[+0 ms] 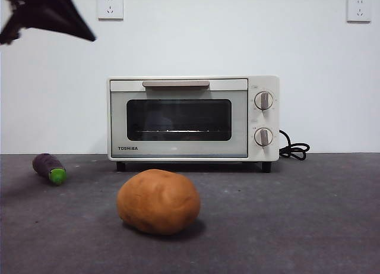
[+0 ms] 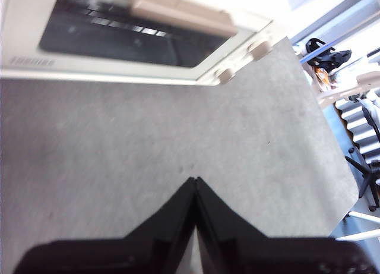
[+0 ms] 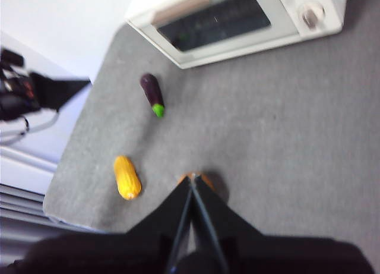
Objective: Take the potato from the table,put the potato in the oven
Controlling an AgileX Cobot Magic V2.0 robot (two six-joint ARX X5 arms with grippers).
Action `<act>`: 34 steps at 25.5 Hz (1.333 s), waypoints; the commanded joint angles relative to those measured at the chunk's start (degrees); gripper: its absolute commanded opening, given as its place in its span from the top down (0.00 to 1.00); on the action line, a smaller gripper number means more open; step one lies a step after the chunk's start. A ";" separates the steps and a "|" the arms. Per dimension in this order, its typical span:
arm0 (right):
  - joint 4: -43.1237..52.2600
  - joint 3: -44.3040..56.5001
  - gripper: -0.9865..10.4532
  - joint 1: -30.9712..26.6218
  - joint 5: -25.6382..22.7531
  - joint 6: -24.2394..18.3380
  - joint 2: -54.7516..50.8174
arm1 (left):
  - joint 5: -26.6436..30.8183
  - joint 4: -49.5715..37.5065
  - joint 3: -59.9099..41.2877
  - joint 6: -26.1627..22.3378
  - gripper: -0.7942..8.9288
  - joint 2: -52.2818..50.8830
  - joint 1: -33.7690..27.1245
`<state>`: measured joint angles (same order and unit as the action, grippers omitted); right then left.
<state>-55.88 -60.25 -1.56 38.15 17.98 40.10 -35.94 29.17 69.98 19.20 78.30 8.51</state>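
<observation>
The orange-brown potato (image 1: 159, 201) lies on the dark grey table (image 1: 309, 226), in front of the oven. The cream-white Toshiba oven (image 1: 193, 118) stands at the back with its glass door closed. My right gripper (image 3: 191, 178) hovers shut, high above the potato (image 3: 206, 179), which peeks out as an orange sliver behind the jaw tips. My left gripper (image 2: 195, 180) is also shut and holds nothing. It hangs over bare table in front of the oven (image 2: 148, 36) and shows as a black tip (image 1: 44, 12) in the top left corner of the front view.
A small purple eggplant (image 1: 49, 168) with a green end lies left of the oven. A yellow corn-like piece (image 3: 127, 177) rests near the table's front left edge. The oven's black cord (image 1: 294, 149) trails off to its right.
</observation>
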 commanded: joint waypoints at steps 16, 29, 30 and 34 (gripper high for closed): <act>-3.34 -0.09 0.92 0.07 -0.22 -1.53 2.82 | 7.78 2.69 25.92 0.37 0.92 22.73 6.75; -4.20 -0.09 0.92 0.07 -2.10 -1.77 2.86 | 6.36 -3.78 32.24 4.66 0.92 34.21 7.48; -4.20 -0.09 0.92 0.07 -2.97 -1.77 2.86 | 5.77 -4.76 32.24 4.83 0.92 34.21 7.58; -4.24 -0.09 0.92 0.07 -3.72 -1.73 2.86 | 9.92 -4.55 32.22 5.42 0.92 34.23 7.58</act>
<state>-60.27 -60.27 -1.56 34.50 16.86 43.00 -26.02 24.75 102.13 24.32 111.61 15.90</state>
